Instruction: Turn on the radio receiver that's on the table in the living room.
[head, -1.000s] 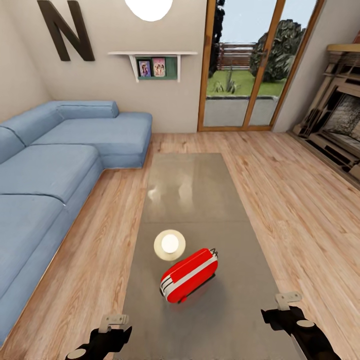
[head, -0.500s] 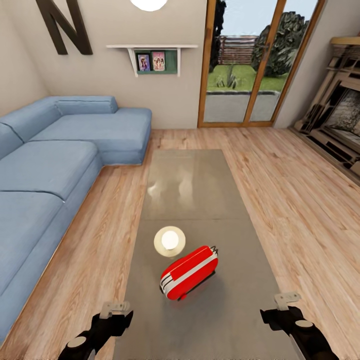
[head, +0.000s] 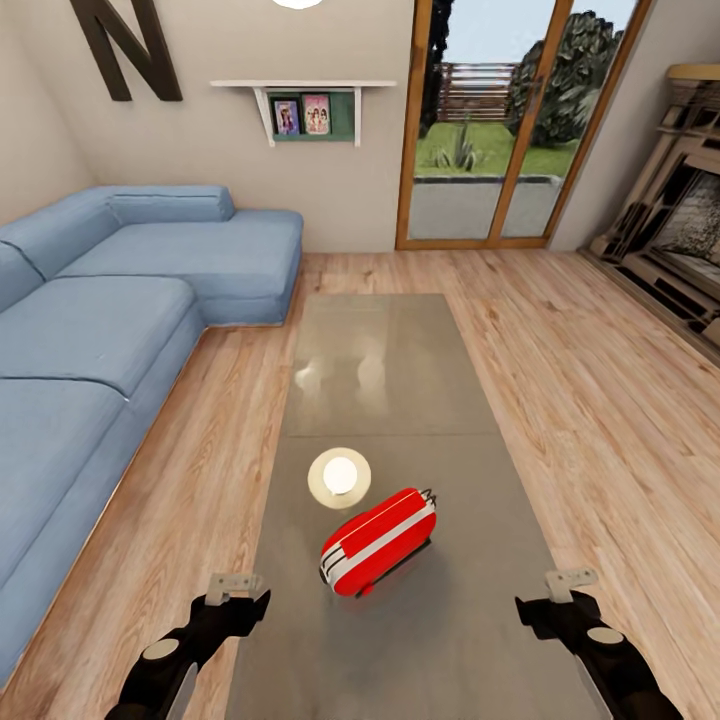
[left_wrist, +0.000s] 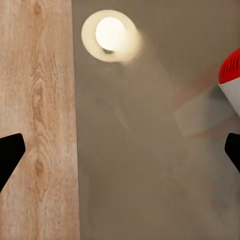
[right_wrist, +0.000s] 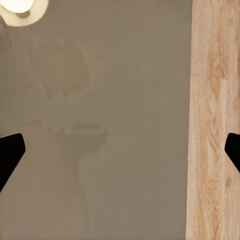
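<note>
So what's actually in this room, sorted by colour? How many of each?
Red: 1, the small rounded red radio receiver on the glossy grey table
Grey: 1, that long table
Blue: 1, the L-shaped fabric sofa
Black: 3, the big wall letter N, the left gripper and right gripper
Total: 6

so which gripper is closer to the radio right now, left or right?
The left gripper, probably. In the head view it sits nearer the red radio receiver than the right gripper, and the left wrist view catches the radio's red end at its edge.
</note>
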